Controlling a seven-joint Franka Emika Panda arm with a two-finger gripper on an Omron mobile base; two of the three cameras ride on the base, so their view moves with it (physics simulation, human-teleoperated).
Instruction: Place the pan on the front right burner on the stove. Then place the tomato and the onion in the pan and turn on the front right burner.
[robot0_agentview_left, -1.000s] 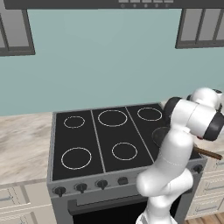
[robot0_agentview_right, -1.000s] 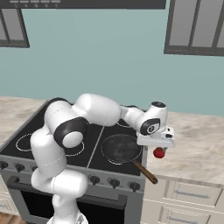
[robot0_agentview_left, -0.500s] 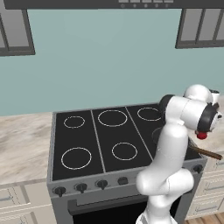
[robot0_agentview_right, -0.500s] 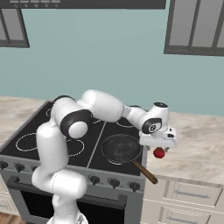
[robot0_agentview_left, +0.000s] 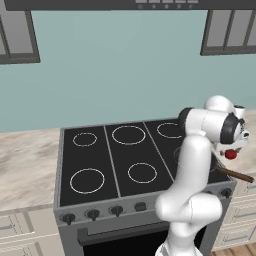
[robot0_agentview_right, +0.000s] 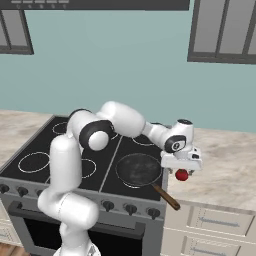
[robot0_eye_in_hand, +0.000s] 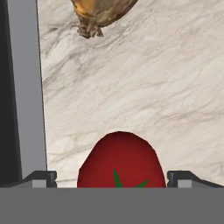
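Observation:
The dark grey pan lies on the stove over the front right burner, covering most of its ring, with its brown handle pointing toward the front right. Just right of the stove, the red tomato rests on the marble counter. My gripper hangs straight over it, open. In the hand view the tomato sits between the two finger tips with a gap on each side. The tan-brown onion lies farther along the counter.
The stove's grey metal side edge runs close beside the tomato. Dark knobs line the stove front below the pan. The marble counter stretches right of the stove, and wall cabinets hang above.
The arm's elbow has swung a little to the left while the hand stayed over the tomato. Pan, tomato and jaws are unchanged.

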